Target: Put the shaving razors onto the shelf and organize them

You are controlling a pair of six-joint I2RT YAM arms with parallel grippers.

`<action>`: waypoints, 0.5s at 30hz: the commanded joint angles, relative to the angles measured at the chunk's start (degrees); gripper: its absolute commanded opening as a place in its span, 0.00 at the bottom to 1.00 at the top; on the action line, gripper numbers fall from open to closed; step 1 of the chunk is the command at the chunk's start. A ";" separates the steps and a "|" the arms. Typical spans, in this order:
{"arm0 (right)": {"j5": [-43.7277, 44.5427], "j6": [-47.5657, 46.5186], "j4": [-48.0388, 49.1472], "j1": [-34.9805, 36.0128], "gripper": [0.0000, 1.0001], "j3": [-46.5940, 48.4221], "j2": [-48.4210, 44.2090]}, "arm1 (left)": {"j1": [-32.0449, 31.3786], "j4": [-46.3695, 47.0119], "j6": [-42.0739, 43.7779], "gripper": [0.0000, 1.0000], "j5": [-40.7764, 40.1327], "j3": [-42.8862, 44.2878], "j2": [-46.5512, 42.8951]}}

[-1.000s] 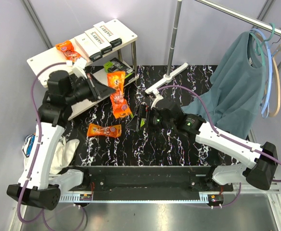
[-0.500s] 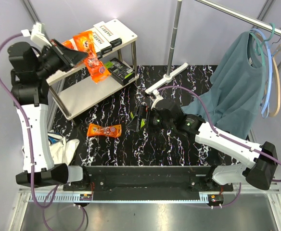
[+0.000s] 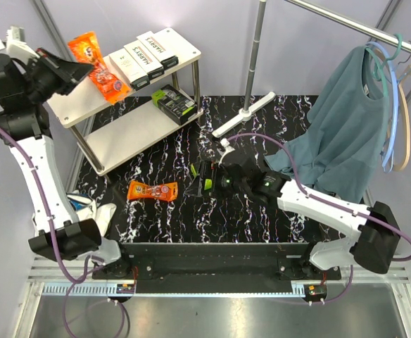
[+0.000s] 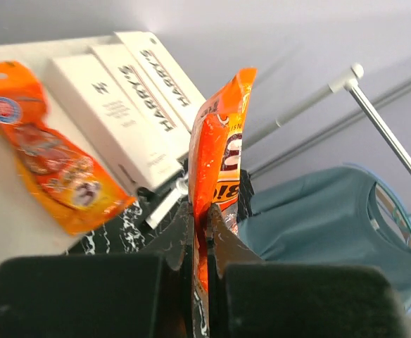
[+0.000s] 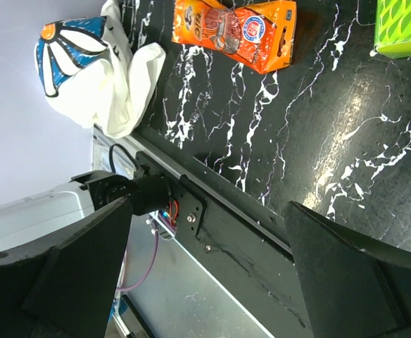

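Left wrist, crinkly orange packet (image 4: 219, 141) (glossy plastic)

Light is bright and even, shadows soft. Glare streaks the glossy black tabletop (image 5: 353, 127) in the right wrist view; the left wrist's foreground blurs.

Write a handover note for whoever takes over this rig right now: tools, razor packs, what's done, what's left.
Left tool: shut on the held orange packet, upright above the top board of the shelf.
Right tool: open, empty, low over the table near the table green pack.
Done: three white boxes and the shelved orange packet lie on the top board; the lower-board green pack is in place.
Left: set the held packet down, probably beside the shelved one; then shelve the table green pack and the table orange packet.
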 commanded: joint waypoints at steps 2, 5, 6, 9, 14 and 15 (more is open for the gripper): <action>-0.66 1.31 4.21 -0.43 1.00 -0.73 3.01 | 6.20 14.35 -10.18 0.00 7.97 -4.36 2.63; -0.93 1.84 5.35 -0.43 1.00 -1.25 3.80 | 8.93 15.52 -14.24 0.00 7.54 -5.86 4.91; -0.75 2.02 5.88 -0.43 1.00 -1.43 3.80 | 9.37 15.08 -14.42 0.00 7.45 -5.78 5.62; -0.58 2.28 6.06 -0.43 1.00 -2.13 4.15 | 11.30 12.20 -13.20 0.00 7.63 -4.81 8.17; -1.01 2.63 6.67 -0.43 1.00 -2.66 4.94 | 14.73 4.97 -8.62 0.00 4.55 -1.47 10.20; -1.10 2.72 6.85 -0.51 1.00 -2.66 5.20 | 15.08 4.53 -8.27 0.00 4.55 -1.47 10.38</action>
